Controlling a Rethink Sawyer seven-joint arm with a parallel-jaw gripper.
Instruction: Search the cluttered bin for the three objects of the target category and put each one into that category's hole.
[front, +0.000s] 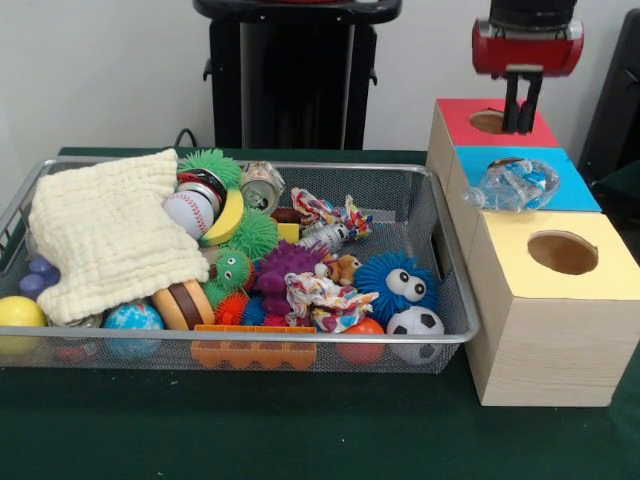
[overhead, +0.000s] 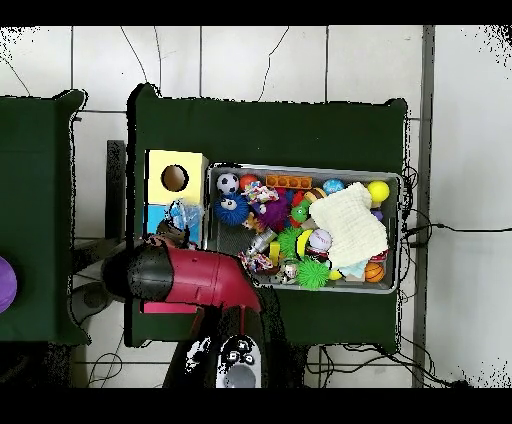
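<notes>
The wire mesh bin (front: 300, 339) is packed with toys and also shows in the overhead view (overhead: 300, 168). One see-through plastic bottle (front: 515, 184) lies on its side on top of the blue box, over its hole, and shows in the overhead view (overhead: 185, 216). A second small bottle (front: 326, 237) lies among the toys mid-bin. My gripper (front: 522, 112) hangs above the red box's hole (front: 488, 121), behind the blue box. Its fingers stand slightly apart and hold nothing. In the overhead view the red arm (overhead: 190, 278) covers it.
Three wooden boxes stand in a row right of the bin: red top (front: 470, 107), blue top (front: 575, 190), yellow top (front: 520, 265) with a round hole (front: 562, 252). A cream cloth (front: 105, 235) covers the bin's left part. A silver can (front: 262, 186) lies at the bin's back.
</notes>
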